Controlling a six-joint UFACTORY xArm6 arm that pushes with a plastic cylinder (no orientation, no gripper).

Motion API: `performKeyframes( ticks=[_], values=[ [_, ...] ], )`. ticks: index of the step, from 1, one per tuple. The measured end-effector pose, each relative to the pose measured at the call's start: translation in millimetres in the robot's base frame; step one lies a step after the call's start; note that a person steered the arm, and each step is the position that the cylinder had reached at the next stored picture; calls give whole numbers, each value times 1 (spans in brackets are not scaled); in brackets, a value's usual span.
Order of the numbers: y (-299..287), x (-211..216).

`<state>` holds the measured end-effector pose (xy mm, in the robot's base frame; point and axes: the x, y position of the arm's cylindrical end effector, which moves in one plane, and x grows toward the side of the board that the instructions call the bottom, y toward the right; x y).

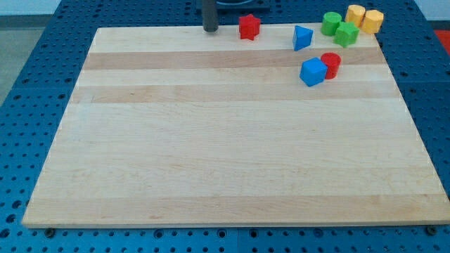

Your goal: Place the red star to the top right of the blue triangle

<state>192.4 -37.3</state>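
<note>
The red star (249, 27) lies at the board's top edge, a little right of centre. The blue triangle (302, 37) lies to its right and slightly lower, with a gap between them. My tip (210, 30) stands at the board's top edge, to the left of the red star and apart from it. The rod rises out of the view's top.
A blue cube (313, 72) touches a red cylinder (330, 65) below the triangle. A green cylinder (331, 22) and a green star-like block (346, 34) sit at the top right, with two yellow blocks (364, 18) beyond. The wooden board (211, 140) lies on a blue pegboard.
</note>
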Motion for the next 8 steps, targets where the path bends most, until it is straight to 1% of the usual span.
performKeyframes(
  ticks=[2, 4, 5, 6, 7, 8],
  values=[
    [94, 1],
    [146, 3],
    [176, 24],
    [215, 58],
    [241, 90],
    [255, 117]
  ],
)
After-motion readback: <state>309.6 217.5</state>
